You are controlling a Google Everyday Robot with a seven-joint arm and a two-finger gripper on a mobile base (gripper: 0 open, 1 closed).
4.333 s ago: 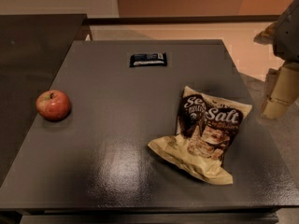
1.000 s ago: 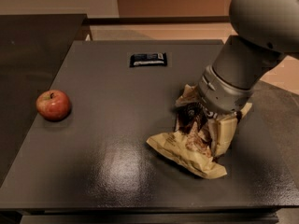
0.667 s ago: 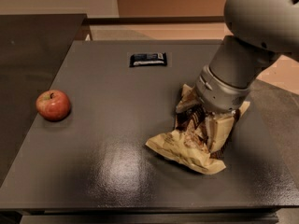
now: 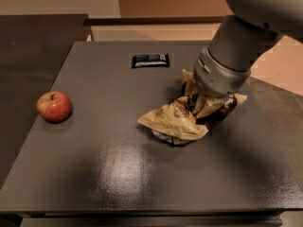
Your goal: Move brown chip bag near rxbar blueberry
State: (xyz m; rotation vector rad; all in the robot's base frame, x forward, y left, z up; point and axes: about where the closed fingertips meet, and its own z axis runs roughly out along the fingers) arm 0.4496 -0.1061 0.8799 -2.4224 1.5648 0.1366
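Note:
The brown chip bag [image 4: 176, 121] is crumpled and lifted at its right end, right of the table's middle. My gripper [image 4: 204, 105] comes down from the upper right and is shut on the bag's upper part, its fingers pinching the foil. The rxbar blueberry [image 4: 150, 60], a small dark navy bar, lies flat near the table's far edge, up and to the left of the bag and apart from it.
A red apple [image 4: 54, 106] sits near the left edge of the dark table [image 4: 109, 174]. A second dark surface [image 4: 33, 37] adjoins at the far left. My arm's grey body [image 4: 246, 27] fills the upper right.
The gripper has closed on the bag; the bag has crumpled further and shifted slightly up and left toward the bar. The apple and bar have not moved.

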